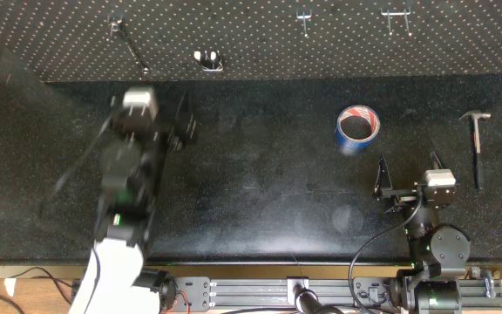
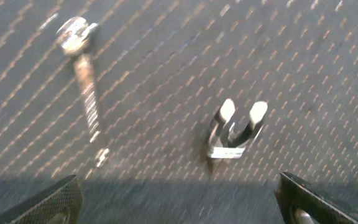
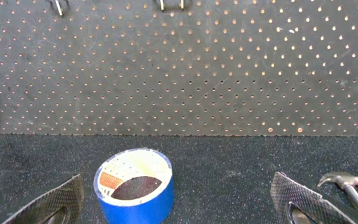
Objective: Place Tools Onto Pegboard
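A silver wrench (image 2: 82, 74) hangs on the black pegboard (image 1: 260, 35) at its left, with a pair of pliers (image 2: 235, 127) beside it. My left gripper (image 2: 182, 205) is open and holds nothing, facing the board just below the pliers. A blue tape roll (image 1: 356, 128) stands on the dark table right of centre. A hammer (image 1: 476, 144) lies near the table's right edge. My right gripper (image 3: 176, 208) is open and holds nothing, a short way in front of the tape roll (image 3: 134, 186). The hammer's head (image 3: 347, 182) lies off to one side of it.
Two bare hooks (image 1: 303, 17) (image 1: 396, 17) sit on the upper right of the pegboard. The left arm (image 1: 129, 174) stretches up the left side of the table. The table's front edge (image 1: 260, 260) runs above the arm bases.
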Robot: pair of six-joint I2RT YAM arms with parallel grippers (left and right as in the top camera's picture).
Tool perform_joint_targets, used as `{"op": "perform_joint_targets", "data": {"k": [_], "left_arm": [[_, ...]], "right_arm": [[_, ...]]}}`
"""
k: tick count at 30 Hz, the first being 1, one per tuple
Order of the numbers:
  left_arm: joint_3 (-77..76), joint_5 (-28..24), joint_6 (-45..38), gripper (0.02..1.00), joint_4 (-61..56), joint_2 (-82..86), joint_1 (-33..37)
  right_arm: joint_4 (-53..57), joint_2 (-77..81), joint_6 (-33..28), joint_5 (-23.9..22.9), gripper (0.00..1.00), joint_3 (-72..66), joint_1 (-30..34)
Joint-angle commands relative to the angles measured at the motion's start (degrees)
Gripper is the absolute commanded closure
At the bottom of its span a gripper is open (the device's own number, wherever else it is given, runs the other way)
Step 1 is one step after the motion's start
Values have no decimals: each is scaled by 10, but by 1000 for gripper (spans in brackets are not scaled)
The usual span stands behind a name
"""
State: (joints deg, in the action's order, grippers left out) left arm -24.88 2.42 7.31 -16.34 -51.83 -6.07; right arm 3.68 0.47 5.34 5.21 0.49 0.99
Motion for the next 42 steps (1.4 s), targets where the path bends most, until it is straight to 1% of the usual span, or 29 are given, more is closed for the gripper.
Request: {"op": "perform_joint_targets", "data": {"k": [1, 5, 10, 12, 15, 18, 38, 39, 40, 42], "left_arm": [[109, -83, -3, 23, -8, 161, 57], [184, -83, -3, 23, -2, 288, 65], [246, -82, -3, 23, -1, 393, 65], [246, -76, -3, 23, 45, 430, 64], [246, -74, -3, 23, 155, 509, 63], [246, -71, -3, 23, 208, 516, 63], [246, -68, -3, 23, 207, 510, 64], [246, -68, -3, 23, 207, 510, 64], [246, -68, -3, 23, 207, 510, 64], [246, -68, -3, 23, 207, 510, 64]], "right_arm": [[2, -4, 6, -1, 20, -3, -4], [2, -4, 6, -1, 20, -3, -4], [2, -4, 6, -1, 20, -3, -4], [2, -4, 6, -1, 23, -3, -4], [2, -4, 6, -1, 20, -3, -4], [2, -4, 6, -1, 20, -3, -4], [2, -4, 6, -1, 20, -3, -4], [2, -4, -2, -9, 20, -3, -4], [2, -4, 4, -7, 18, -2, -5], [4, 2, 104, -57, 20, 10, -13]]}}
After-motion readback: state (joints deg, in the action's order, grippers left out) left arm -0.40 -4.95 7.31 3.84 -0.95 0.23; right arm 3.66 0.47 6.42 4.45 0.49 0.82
